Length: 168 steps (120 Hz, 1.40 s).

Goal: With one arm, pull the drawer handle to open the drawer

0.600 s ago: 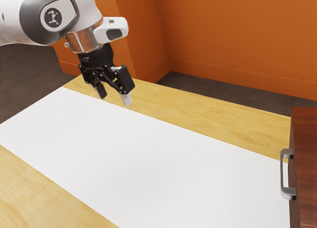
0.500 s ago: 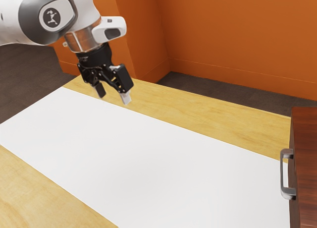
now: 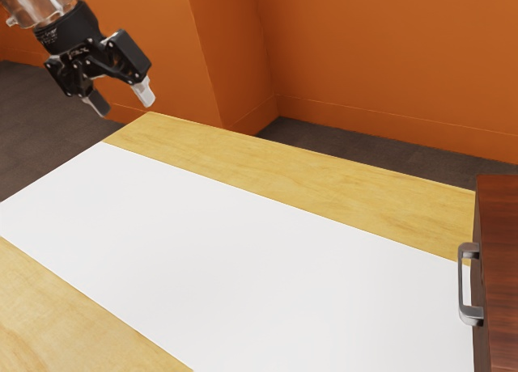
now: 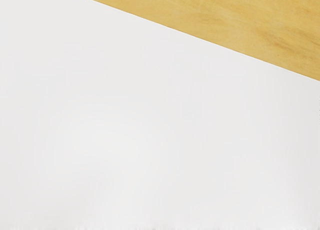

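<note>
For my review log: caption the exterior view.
Open hand high at the exterior view's upper left, far from the handle at its right edge.

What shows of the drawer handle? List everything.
The drawer handle is a grey, metal-looking bar, standing upright, its two ends bent back into the dark reddish wooden drawer front at the exterior view's right edge. Nothing touches it; the open pincer hangs far off, at the upper left.

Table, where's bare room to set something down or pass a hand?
The whole white sheet is bare, bordered by the far wooden strip and the near wooden corner. Tight only beside the drawer handle at the exterior view's right.
</note>
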### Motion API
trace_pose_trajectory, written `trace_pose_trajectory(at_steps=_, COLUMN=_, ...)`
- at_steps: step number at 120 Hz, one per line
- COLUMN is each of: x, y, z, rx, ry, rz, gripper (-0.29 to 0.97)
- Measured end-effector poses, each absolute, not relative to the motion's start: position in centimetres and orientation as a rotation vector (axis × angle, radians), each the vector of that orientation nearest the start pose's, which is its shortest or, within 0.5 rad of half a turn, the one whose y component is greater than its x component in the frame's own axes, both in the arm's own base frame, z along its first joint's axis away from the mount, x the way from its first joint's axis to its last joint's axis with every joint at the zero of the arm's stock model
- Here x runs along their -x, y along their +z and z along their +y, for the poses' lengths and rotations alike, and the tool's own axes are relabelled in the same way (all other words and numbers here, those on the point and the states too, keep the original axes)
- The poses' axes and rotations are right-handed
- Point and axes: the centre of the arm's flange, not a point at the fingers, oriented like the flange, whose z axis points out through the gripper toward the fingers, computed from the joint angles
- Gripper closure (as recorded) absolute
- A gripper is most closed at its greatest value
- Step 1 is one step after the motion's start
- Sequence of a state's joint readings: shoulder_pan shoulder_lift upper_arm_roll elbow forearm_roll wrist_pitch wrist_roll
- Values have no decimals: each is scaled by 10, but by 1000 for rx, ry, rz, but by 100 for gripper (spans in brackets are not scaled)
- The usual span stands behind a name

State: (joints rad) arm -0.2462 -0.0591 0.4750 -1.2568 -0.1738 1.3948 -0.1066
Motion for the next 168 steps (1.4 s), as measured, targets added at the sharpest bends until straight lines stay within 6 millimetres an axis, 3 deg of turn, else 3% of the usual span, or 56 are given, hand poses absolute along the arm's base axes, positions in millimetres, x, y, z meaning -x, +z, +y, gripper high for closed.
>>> trace_pose_trajectory(at_steps=27, x=-502, y=746, z=86, rx=3330, ry=-237, rz=-676, gripper=0)
trace_pose_trajectory(at_steps=50, x=-504, y=747, z=86, rx=3315, ry=-296, rz=-866, gripper=0)
trace_pose_trajectory(at_steps=62, x=-513, y=745, z=57, rx=3329, ry=-318, rz=-824, gripper=0)
trace_pose_trajectory(at_steps=71, x=-528, y=730, z=39, rx=3334, ry=-307, rz=-789, gripper=0)
trace_pose_trajectory(at_steps=97, x=-550, y=698, z=31, rx=3358, ry=-327, rz=-805, gripper=3)
trace_pose_trajectory(at_steps=106, x=-553, y=694, z=16, rx=3381, ry=-336, rz=-770, gripper=7)
trace_pose_trajectory(at_steps=130, x=-549, y=688, z=-56, rx=3453, ry=-340, rz=-568, gripper=14)
trace_pose_trajectory(at_steps=168, x=-559, y=650, z=-91, rx=3534, ry=-252, rz=-585, gripper=17)
